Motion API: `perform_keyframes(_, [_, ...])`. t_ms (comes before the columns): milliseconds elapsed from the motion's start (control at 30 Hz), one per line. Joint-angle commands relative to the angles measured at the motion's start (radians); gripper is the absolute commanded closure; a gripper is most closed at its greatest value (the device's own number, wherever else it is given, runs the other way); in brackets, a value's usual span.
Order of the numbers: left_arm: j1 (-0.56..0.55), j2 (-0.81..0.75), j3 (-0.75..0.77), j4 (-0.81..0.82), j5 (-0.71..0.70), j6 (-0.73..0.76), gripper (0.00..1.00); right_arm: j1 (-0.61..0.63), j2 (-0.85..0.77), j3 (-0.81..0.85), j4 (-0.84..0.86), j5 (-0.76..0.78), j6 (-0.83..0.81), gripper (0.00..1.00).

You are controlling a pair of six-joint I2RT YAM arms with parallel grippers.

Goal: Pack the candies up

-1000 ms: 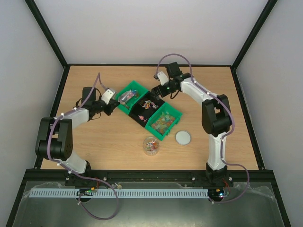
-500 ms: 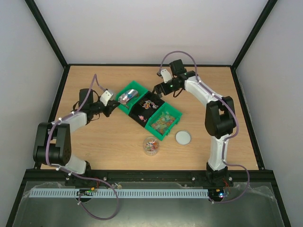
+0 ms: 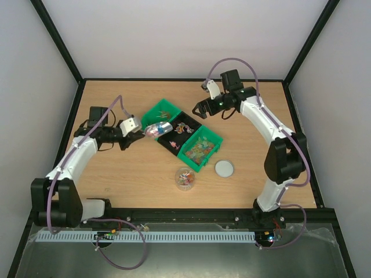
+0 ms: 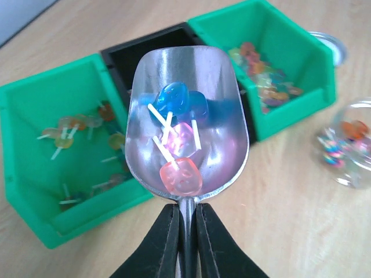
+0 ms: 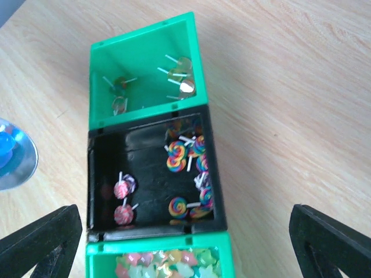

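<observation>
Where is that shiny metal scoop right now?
The scoop is left of centre in the overhead view, gripped by the left claw at the near edge of the leftmost green bin, with a few candies in its bowl.

upper green bin (image 5: 145,58): few golden candies (image 5: 184,86) | black bin (image 5: 148,168): swirled candies along right wall, two pink at left | lower green bin (image 5: 156,247): cut off | scoop (image 5: 16,165): left edge, blue inside | right claw (image 5: 184,238): spread wide
</observation>
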Motion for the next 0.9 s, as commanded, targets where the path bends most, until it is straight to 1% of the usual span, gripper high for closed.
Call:
perform_keyframes(0, [0.002, -0.077, 0.024, -0.305, 0.099, 0.211, 0.98, -0.002, -0.098, -0.088, -0.052, -0.035, -0.026, 0.01])
perform_keyframes(200, [-0.021, -0.184, -0.001, -0.439, 0.080, 0.307, 0.98, -0.007, -0.229, -0.205, -0.050, -0.027, -0.051, 0.01])
perform_keyframes(300, [-0.049, -0.220, -0.018, -0.500, 0.041, 0.363, 0.98, -0.007, -0.295, -0.278, -0.037, -0.007, -0.060, 0.02])
perform_keyframes(433, [-0.107, -0.266, -0.042, -0.548, -0.011, 0.388, 0.98, -0.007, -0.359, -0.340, -0.029, 0.016, -0.060, 0.01])
perform_keyframes(567, [-0.196, -0.300, -0.057, -0.541, -0.083, 0.354, 0.98, -0.007, -0.406, -0.389, -0.011, 0.034, -0.055, 0.02])
perform_keyframes(700, [-0.301, -0.331, -0.063, -0.495, -0.176, 0.267, 0.98, -0.007, -0.437, -0.432, 0.013, 0.059, -0.052, 0.01])
perform_keyframes(867, [-0.396, -0.320, -0.048, -0.486, -0.268, 0.199, 0.98, -0.007, -0.456, -0.450, 0.019, 0.056, -0.052, 0.01])
